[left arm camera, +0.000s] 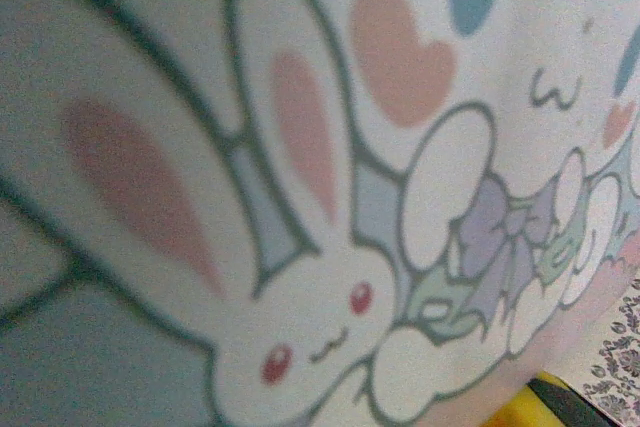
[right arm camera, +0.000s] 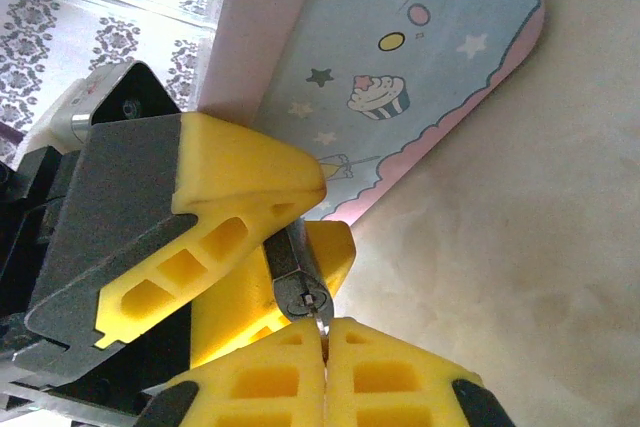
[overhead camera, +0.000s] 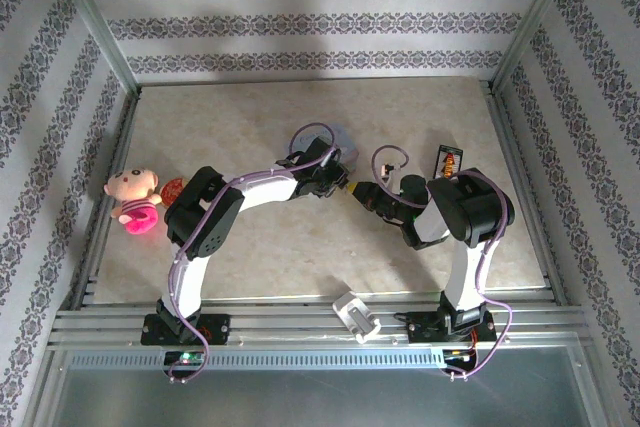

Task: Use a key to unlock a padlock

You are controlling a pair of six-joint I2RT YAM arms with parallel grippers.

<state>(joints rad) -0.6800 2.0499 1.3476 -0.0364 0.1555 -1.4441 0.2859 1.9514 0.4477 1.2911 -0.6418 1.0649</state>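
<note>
Now the right gripper (right arm camera: 325,335) has its jaws pressed tight on the key (right arm camera: 319,323), whose thin tip meets the keyhole end of the padlock (right arm camera: 297,292). The left gripper (right arm camera: 318,219) clamps that padlock between its yellow fingers (right arm camera: 240,182), just beside the pink-trimmed edge of the pale blue tin (right arm camera: 420,57). Both grippers meet near the tin's corner, over the marbled table (right arm camera: 520,277).
</note>
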